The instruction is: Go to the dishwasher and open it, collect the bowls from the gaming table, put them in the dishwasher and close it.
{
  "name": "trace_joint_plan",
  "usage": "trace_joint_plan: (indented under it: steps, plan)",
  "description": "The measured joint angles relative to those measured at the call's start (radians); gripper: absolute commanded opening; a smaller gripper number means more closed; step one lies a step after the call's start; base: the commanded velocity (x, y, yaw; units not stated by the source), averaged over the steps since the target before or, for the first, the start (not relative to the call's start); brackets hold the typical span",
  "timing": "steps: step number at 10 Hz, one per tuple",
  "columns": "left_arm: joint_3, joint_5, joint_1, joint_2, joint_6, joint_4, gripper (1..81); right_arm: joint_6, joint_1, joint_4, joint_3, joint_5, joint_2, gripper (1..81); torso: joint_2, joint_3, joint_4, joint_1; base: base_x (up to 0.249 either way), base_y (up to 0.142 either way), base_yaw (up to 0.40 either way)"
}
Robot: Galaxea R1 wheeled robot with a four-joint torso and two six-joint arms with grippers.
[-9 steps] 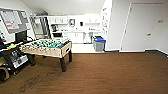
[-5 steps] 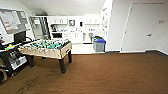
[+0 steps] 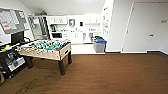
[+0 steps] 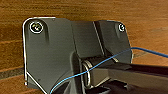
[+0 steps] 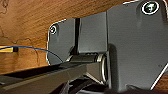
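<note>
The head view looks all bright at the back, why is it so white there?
In the head view, the far kitchen glares under bright light, washing out its white cabinets; the foosball table and brown floor nearby stay darker and blurry. In both wrist views, the wood-look floor is unevenly lit.

Bright, washed-out kitchen alcove (image 3: pixel 75 30), soft blur throughout, and wide-angle bending at the edges.

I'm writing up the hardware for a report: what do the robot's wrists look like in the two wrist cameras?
Both show a dark grey plate with rounded corners, pale edges and round white-ringed fittings. A thin blue cable crosses the left; another blue cable runs by the right plate.
</note>
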Motion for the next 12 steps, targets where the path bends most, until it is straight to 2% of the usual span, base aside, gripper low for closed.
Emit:
trace_joint_plan:
  steps: [12]
  plan:
    - [0.001,-0.001,-0.003,0.013,0.0,0.009,81.1,0.0,0.003,0.0,-0.001,0.001,0.015,81.1,0.0,0.0,0.0,0.0,0.174,0.0,0.0]
